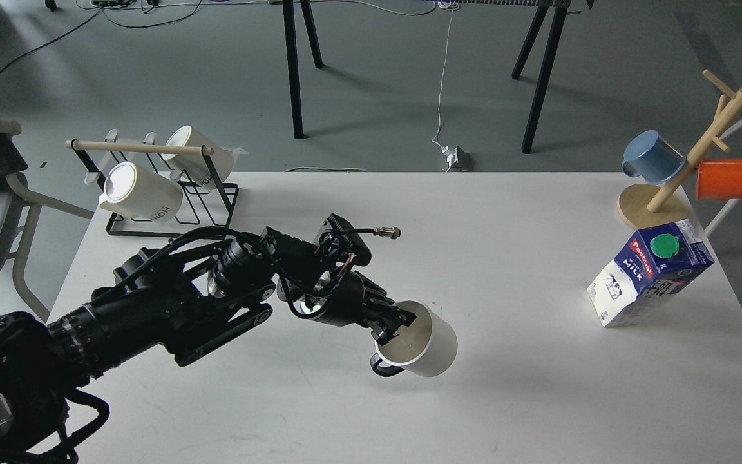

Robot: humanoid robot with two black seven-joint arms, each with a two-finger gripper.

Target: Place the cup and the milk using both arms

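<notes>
The cup [432,345] is a white mug with a black loop handle, tilted with its mouth toward my arm, low over the middle of the white table [506,399]. My left gripper [399,323] is shut on the cup's rim, one finger inside the mouth. The milk [651,272] is a blue and white carton with a green cap, standing near the table's right edge, well apart from the cup. My right gripper is not in view.
A black wire rack [171,206] with two cream lettered mugs stands at the table's back left. A wooden mug tree [664,193] with a blue cup [653,156] and an orange cup [722,178] stands at the back right, just behind the milk.
</notes>
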